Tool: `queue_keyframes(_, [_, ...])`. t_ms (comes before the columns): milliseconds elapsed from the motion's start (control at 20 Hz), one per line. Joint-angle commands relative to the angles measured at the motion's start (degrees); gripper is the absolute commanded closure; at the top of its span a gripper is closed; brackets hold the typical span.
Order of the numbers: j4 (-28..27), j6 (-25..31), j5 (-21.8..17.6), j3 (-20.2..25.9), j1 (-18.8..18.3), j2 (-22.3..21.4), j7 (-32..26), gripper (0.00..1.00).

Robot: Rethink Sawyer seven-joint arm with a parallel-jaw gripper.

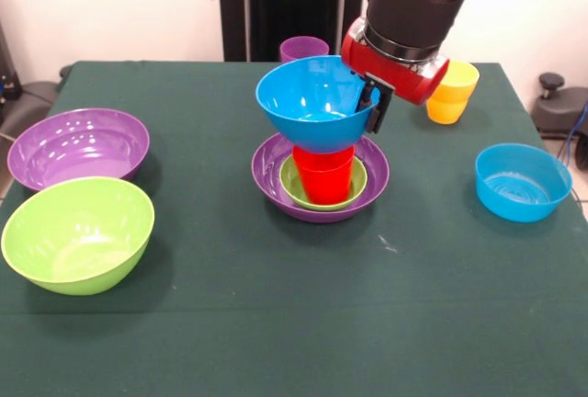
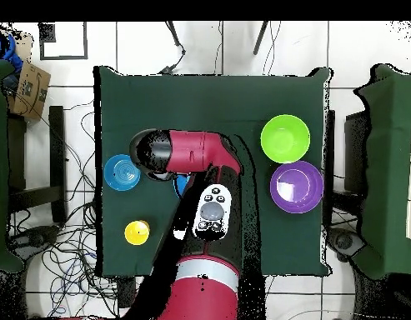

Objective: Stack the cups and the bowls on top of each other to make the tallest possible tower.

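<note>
Four pieces make up the tower [image 1: 320,163] at the centre of the front view: a large purple bowl [image 1: 276,181] as base, a small green bowl [image 1: 290,186] nested in it, a red cup [image 1: 323,175] standing upright in that, and a large blue bowl [image 1: 308,103] perched on the cup's rim, with the gripper [image 1: 371,107] clamped on the bowl's right rim. Judging from that narrow footing, a sideways drag on release could tip the blue bowl or topple the cup. Spare pieces lie well apart: a purple bowl [image 1: 78,146] and lime green bowl [image 1: 77,233] at left, a small blue bowl [image 1: 522,181] at right.
</note>
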Motion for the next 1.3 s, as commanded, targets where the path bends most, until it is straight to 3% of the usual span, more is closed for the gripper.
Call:
queue_keyframes(50, [0.09,-0.37,-1.16,4.30,-0.61,1.48,1.17,1.00])
queue_keyframes(300, [-0.20,-0.18,-1.08,4.26,-0.65,1.47,1.27,1.00])
queue_keyframes(350, [-0.18,-1.20,-1.34,4.03,-0.48,1.37,1.49,0.00])
queue_keyframes(1300, [0.15,-2.39,-2.17,4.14,0.11,1.55,0.94,0.00])
